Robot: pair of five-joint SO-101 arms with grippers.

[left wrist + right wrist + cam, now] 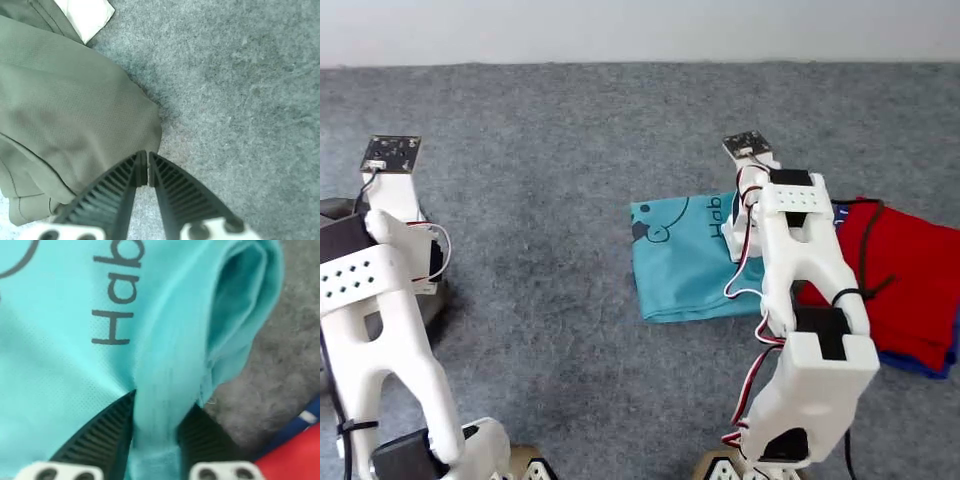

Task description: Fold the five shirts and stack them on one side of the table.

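A teal shirt [685,265] with dark print lies partly folded in the middle of the grey table. My right gripper [162,405] is at the shirt's right edge, shut on a raised fold of the teal shirt [75,365]; it shows from above [740,235] beside the red shirt. At the far left, my left gripper [148,172] is shut with nothing between its fingers. Its tips hover at the edge of a crumpled olive shirt [65,115]. The left arm [380,290] covers most of that shirt in the high view.
A folded red shirt [905,270] rests on a blue one [920,362] at the right edge. A white cloth [87,15] peeks out beside the olive shirt. Bare grey carpet [540,200] stretches between the arms and toward the back.
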